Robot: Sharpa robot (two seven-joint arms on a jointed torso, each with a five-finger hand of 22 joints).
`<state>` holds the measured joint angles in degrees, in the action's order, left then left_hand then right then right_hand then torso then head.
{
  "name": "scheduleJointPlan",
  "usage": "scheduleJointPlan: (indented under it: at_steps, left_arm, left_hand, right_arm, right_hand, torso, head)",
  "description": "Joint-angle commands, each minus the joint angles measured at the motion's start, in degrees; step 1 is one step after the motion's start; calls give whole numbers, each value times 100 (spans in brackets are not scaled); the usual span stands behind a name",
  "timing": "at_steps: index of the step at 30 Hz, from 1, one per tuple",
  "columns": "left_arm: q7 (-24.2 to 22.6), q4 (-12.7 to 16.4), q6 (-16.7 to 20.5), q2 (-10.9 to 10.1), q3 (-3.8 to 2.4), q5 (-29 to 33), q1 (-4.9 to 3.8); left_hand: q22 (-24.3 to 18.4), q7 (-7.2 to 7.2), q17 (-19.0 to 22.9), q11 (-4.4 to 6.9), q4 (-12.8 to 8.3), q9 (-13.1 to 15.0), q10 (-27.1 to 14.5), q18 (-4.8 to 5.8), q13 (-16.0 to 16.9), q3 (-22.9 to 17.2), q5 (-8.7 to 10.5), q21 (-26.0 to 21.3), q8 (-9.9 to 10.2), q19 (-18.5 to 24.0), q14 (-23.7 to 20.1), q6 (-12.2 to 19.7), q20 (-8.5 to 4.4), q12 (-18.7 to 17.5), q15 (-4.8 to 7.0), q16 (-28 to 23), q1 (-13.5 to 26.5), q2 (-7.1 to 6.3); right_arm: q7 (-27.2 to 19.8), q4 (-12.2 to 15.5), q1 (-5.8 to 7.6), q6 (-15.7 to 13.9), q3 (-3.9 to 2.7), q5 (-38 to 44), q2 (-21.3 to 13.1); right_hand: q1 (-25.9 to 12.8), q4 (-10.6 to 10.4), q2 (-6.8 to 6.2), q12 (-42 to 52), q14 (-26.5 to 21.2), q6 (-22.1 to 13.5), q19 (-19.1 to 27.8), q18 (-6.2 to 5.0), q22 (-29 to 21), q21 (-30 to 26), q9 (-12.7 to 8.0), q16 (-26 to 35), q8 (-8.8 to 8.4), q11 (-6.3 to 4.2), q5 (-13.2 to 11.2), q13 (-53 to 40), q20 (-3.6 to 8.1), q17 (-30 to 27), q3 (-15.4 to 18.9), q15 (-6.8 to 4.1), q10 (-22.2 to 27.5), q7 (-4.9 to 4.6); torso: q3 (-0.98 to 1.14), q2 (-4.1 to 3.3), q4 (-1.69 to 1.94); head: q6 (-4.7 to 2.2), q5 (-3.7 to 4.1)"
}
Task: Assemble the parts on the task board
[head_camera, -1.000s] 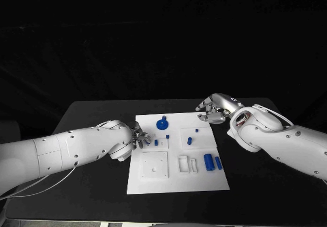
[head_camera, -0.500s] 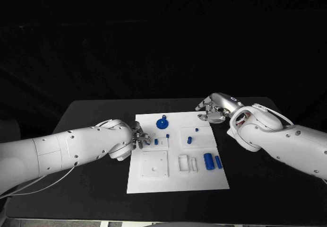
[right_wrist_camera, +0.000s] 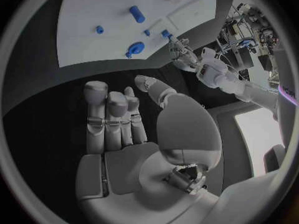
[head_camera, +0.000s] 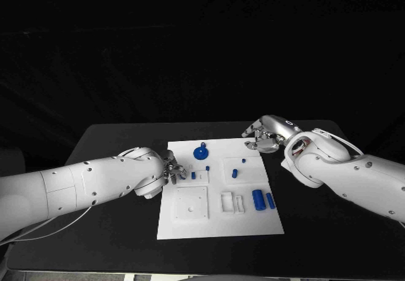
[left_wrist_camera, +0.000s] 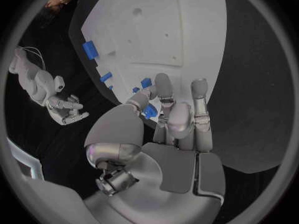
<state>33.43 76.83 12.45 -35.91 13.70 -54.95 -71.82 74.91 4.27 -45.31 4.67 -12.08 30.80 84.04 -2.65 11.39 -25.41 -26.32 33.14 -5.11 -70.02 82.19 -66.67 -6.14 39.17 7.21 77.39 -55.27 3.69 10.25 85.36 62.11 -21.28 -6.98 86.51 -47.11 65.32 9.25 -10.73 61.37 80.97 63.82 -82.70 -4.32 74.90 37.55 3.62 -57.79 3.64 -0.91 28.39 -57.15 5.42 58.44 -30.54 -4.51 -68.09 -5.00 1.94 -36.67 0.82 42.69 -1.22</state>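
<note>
Left hand working a small blue part at the white task board's left edge; right hand idle off the far right corner.

Head view: the flat white task board [head_camera: 221, 187] lies mid-bench on the black bench [head_camera: 110, 140]; the silver left hand [head_camera: 172, 170] sits at the board's left edge by a small blue peg [head_camera: 193, 175], and the silver right hand [head_camera: 263, 139] hovers off the board's far right corner.
Left wrist view: the left hand [left_wrist_camera: 168, 119] has its fingers [left_wrist_camera: 163, 87] curled at a small blue part [left_wrist_camera: 148, 111]; whether they truly pinch it I cannot tell.
Right wrist view: the right hand [right_wrist_camera: 134, 124] is loosely curled and holds nothing.
Likely step: seating this part; next calls for careful alignment and a gentle downward press.
</note>
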Motion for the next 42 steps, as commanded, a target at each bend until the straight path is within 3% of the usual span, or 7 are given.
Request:
scheduleJointPlan:
  at_steps: [1, 6, 22, 33, 42]
  left_arm:
    - [88, -4, -241, -15, 18, -46, 21]
    - [76, -10, -330, -26, 18, -136, 21]
    - [92, -39, -532, -30, 18, -214, 21]
    - [103, -56, -704, -24, 18, -216, 21]
    - [62, -72, -503, 8, 17, -269, 30]
  left_hand:
    - [111, -755, -15, 31, 44, -6, 278, -74, -9, 7, 22, 32, -21, 3, 19, -1928, 40, 9, -18, 41, -28, 49]
    - [110, -752, -50, 25, 45, -33, 278, -86, -13, -3, 17, 14, -21, 31, 15, -1928, 71, -1, -34, 45, -22, 47]
    - [111, -760, -103, 28, 175, -71, 280, -91, -13, 31, 220, 9, -54, 26, 23, -1942, 92, 24, -45, 47, 5, 123]
    - [113, -763, -134, 28, 210, -90, 282, -96, -18, 37, 249, 10, -73, 25, 30, -1949, 100, 36, -48, 52, -5, 139]
    - [111, -762, -97, 28, 301, -124, 281, -110, -39, 70, 310, 8, -91, 20, 26, -1941, 108, 35, -44, 25, -92, 120]
  right_arm:
    - [-22, 7, -4, 72, -5, 9, -1]
    - [-21, 9, -4, 73, -5, 9, -2]
    - [-18, 19, -5, 82, -5, 9, -1]
    - [-19, 18, -5, 83, -5, 9, -2]
    - [-23, 16, -6, 77, -5, 9, 2]
  right_hand:
    - [-55, 10, -22, -17, -50, 35, 26, -105, 385, -17, -7, 37, -12, 3, 26, 5, 8, -7, -35, 3, 51, -20]
    - [-55, 10, -22, -17, -50, 35, 26, -105, 385, -17, -7, 37, -12, 3, 26, 5, 8, -7, -35, 3, 51, -20]
    - [-58, 24, -19, -17, -52, 44, 29, -105, 384, -17, -7, 41, -12, 1, 62, 6, 10, -11, -63, 1, 51, -20]
    - [-68, 32, -23, -17, -51, 52, 30, -104, 386, -7, -7, 36, -12, 1, 102, 6, 12, -7, -76, 0, 50, -19]
    - [-69, 35, -24, -17, -51, 53, 32, -105, 385, -11, -7, 36, -11, 0, 117, 5, 13, -6, -82, -1, 51, -18]
  torso:
    - [1, -1, 2]
    - [-1, -1, 1]
    - [-1, -3, -2]
    - [0, -3, -1]
    - [-1, -6, -2]
  head:
    - [-4, 2]
    - [-28, 4]
    - [0, -6]
    - [14, -10]
    - [1, -2]
